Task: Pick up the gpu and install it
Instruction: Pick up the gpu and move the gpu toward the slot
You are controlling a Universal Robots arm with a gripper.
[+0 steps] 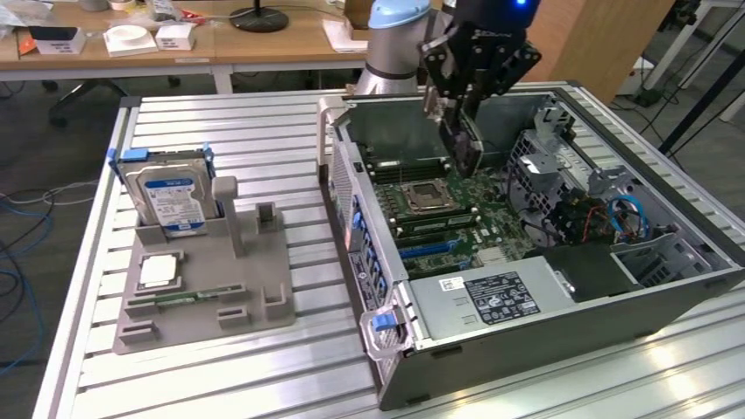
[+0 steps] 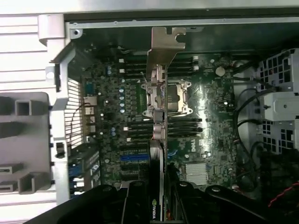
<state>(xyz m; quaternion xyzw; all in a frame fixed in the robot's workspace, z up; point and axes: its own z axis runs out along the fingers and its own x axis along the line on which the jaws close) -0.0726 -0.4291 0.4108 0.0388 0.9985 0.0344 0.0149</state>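
1. The pick-up is done: the gripper (image 1: 458, 112) has its jaws clamped on the gpu (image 1: 469, 147), which hangs edge-down from it.
2. The gpu is well clear of the holder (image 1: 204, 310) on the exterior view's left, where the hard drive (image 1: 173, 196) stands.
3. The gpu hangs over the open case (image 1: 559, 349), above the board (image 1: 466, 218) near the socket (image 1: 425, 199).
4. In the wrist view the gpu (image 2: 159, 107) is a thin strip, with its bracket (image 2: 163, 46) toward the case wall.
5. Installing is left: I judge the gpu is not yet seated in a slot.
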